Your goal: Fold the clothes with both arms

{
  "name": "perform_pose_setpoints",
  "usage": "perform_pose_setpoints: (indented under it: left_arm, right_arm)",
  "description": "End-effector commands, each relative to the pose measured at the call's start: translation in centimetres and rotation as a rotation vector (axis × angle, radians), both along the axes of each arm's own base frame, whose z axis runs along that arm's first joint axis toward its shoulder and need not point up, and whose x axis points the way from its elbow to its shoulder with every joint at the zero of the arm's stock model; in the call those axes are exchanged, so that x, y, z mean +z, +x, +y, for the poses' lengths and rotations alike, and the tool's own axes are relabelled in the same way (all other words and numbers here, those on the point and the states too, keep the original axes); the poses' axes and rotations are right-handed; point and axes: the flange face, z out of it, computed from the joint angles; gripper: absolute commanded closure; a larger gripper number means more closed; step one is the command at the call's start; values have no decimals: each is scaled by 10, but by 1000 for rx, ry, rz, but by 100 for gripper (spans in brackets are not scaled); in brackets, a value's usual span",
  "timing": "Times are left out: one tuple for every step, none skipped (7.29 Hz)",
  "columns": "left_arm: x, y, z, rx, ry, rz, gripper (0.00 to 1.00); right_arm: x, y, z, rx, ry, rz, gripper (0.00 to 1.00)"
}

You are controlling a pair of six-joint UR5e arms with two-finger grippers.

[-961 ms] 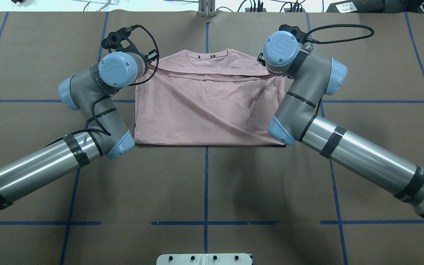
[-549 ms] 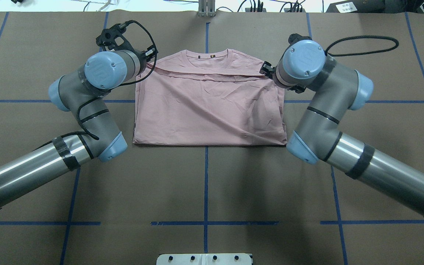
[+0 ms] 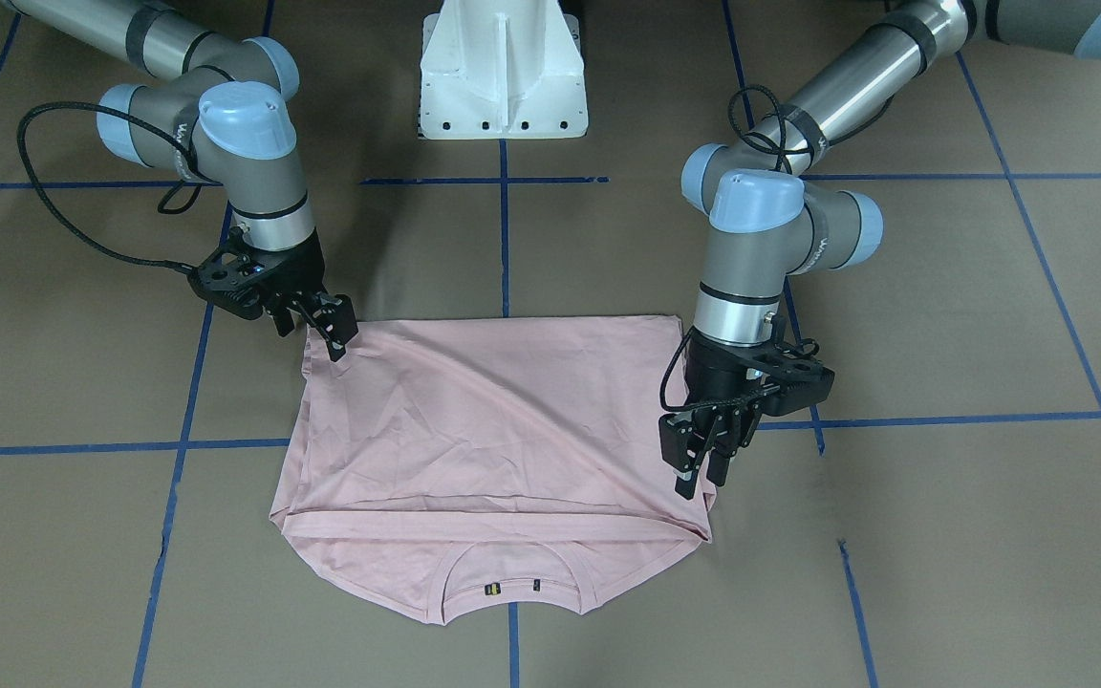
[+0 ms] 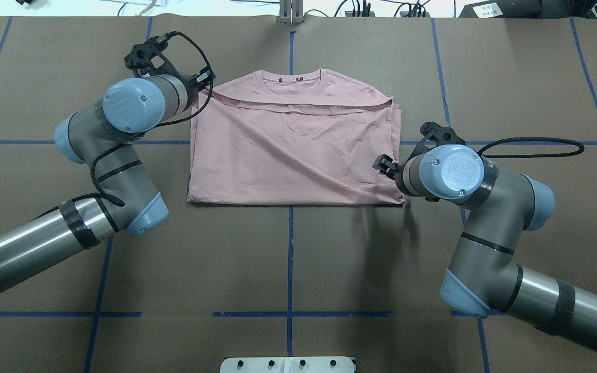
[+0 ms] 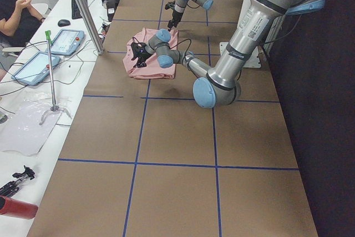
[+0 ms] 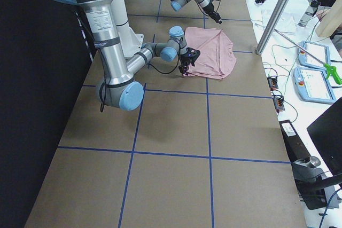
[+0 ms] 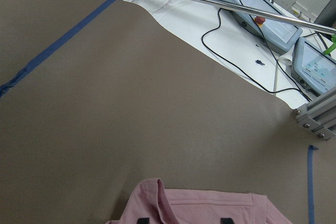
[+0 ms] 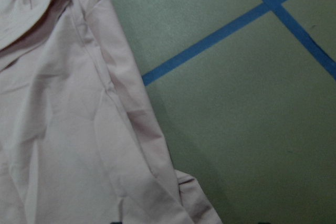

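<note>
The pale pink T-shirt (image 3: 493,430) lies flat on the brown table, folded in half, with the hem edge laid just short of the collar (image 4: 292,77). No print shows. My left gripper (image 3: 699,461) is open and empty and points down over the shirt's side edge near the hem fold. The left wrist view shows the shirt (image 7: 210,208) between its spread fingertips. My right gripper (image 3: 329,330) is open and empty at the shirt's opposite side, by the folded corner nearest the robot. The right wrist view shows that shirt edge (image 8: 63,129).
The white pedestal base (image 3: 503,76) stands at the robot's side of the table. Blue tape lines (image 4: 289,259) cross the brown table cover. A metal post (image 5: 83,9) and control tablets (image 5: 66,40) stand on the white bench past the table's far edge.
Both grippers have let go of the hem near the collar. The right arm has moved back along the shirt's side toward the folded corner. The left arm has drawn slightly outward.
</note>
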Motion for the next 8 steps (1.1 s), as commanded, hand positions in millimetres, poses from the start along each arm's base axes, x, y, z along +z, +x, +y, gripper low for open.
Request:
perform_pose_setpoints:
  left_arm:
    - [-1, 0, 0, 0, -1, 1, 45]
    - [-2, 1, 1, 1, -1, 1, 45]
    - [-3, 0, 0, -1, -2, 2, 45]
    - [-3, 0, 1, -1, -2, 2, 45]
    - [-4, 0, 0, -1, -2, 2, 45]
    - [-9, 0, 2, -1, 1, 8, 45]
    - [-14, -2, 3, -3, 5, 16, 45]
    - [-16, -2, 5, -10, -4, 33, 45]
  right_arm:
    - [6, -8, 7, -9, -10, 10, 25]
    - [7, -8, 8, -10, -11, 10, 55]
    - [8, -7, 9, -10, -11, 10, 97]
    - [13, -4, 11, -11, -15, 15, 100]
    - [10, -4, 13, -3, -19, 6, 100]
    - [7, -10, 21, 2, -32, -7, 100]
    - [-1, -7, 30, -2, -17, -22, 100]
    - [1, 14, 54, -24, -14, -32, 100]
